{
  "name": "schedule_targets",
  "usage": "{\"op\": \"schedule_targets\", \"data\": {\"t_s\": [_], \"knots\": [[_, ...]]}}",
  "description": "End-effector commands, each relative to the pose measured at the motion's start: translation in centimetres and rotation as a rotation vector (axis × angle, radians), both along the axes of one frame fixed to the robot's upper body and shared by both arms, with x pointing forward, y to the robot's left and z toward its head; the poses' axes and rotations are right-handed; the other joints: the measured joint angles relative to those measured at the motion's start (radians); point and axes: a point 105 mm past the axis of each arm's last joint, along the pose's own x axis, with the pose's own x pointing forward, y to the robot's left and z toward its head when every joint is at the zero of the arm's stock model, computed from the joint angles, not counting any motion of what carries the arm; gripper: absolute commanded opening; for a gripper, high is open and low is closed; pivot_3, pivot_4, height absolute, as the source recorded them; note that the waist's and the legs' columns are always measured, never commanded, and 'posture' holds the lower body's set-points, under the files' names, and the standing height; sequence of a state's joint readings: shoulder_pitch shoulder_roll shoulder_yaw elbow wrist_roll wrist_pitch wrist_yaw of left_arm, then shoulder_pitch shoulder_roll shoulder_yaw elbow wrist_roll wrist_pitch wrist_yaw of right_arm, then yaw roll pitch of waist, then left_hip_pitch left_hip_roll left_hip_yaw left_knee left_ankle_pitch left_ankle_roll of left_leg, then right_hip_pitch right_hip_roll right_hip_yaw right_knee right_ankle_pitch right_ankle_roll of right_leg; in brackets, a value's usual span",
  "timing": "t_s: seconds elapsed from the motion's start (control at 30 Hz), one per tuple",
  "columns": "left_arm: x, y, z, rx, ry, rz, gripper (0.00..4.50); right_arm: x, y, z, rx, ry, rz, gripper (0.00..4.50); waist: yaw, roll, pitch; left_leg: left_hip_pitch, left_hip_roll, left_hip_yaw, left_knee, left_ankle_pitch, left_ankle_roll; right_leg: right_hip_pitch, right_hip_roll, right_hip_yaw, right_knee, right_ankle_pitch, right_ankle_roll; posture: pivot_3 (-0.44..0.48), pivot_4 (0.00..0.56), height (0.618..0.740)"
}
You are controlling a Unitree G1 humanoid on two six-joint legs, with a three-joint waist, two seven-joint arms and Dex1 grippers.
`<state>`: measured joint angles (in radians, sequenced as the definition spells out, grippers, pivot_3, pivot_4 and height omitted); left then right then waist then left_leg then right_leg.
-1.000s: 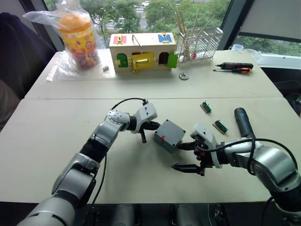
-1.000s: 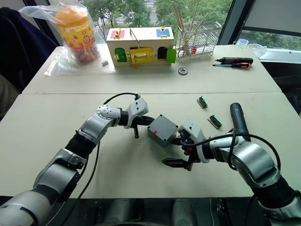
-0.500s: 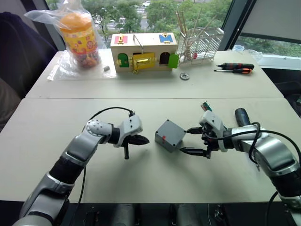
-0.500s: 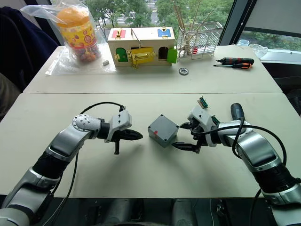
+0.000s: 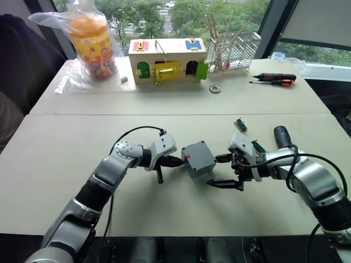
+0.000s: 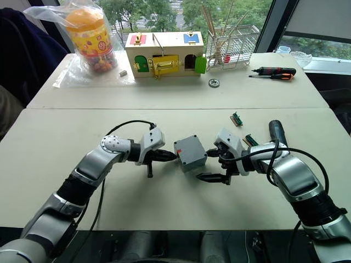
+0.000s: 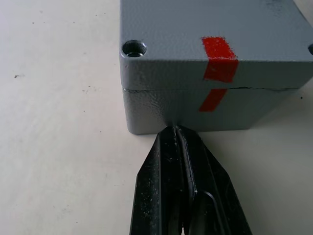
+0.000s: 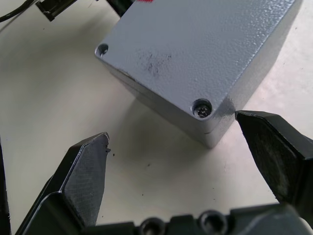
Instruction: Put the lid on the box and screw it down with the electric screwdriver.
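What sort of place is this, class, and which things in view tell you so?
Probably an upper-floor lab or office used for robot practice: pale tables beside big windows over trees, small circuit boards, hand screwdrivers, and a wooden lock box with coloured doors.

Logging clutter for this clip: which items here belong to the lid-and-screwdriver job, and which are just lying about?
Job:
- box
- lid, already seated on it
- electric screwdriver, lying on the table
- left pincer, shut, tip against the box
- right pincer, open beside it

Lying about:
- wooden lock box
- candy jar
- hand screwdrivers
- wire rack
- green circuit boards
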<state>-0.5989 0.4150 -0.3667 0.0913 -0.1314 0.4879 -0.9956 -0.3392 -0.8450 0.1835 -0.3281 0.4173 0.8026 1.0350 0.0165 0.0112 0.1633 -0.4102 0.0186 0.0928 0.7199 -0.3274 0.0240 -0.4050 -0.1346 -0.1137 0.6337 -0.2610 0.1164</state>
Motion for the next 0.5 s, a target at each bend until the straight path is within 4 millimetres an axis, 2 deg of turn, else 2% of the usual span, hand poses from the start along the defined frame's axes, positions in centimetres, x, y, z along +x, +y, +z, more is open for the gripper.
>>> {"op": "schedule_targets", "data": {"t_s": [0.03, 0.23, 0.5], "knots": [[1.1, -0.7, 2.1, -0.044, -0.099, 0.006, 0.0, -0.6, 0.9, 0.9, 0.039, -0.026, 0.022, 4.44, -0.001, 0.0, 0.0, 0.0, 0.0, 0.0, 0.0, 0.0, 0.0, 0.0, 0.0, 0.0, 0.0, 0.0, 0.0, 0.0, 0.15, 0.708], [0.8, -0.9, 2.0, -0.047, -0.089, -0.019, 0.0, -0.5, 0.9, 0.7, 0.035, -0.03, -0.008, 4.44, -0.002, 0.0, 0.0, 0.0, 0.0, 0.0, 0.0, 0.0, 0.0, 0.0, 0.0, 0.0, 0.0, 0.0, 0.0, 0.0, 0.15, 0.708], [-0.8, -0.8, 1.6, -0.044, -0.033, -0.078, 0.0, 0.4, -0.2, 1.2, 0.035, -0.067, -0.071, 4.44, -0.001, 0.0, 0.0, 0.0, 0.0, 0.0, 0.0, 0.0, 0.0, 0.0, 0.0, 0.0, 0.0, 0.0, 0.0, 0.0, 0.15, 0.708]]}}
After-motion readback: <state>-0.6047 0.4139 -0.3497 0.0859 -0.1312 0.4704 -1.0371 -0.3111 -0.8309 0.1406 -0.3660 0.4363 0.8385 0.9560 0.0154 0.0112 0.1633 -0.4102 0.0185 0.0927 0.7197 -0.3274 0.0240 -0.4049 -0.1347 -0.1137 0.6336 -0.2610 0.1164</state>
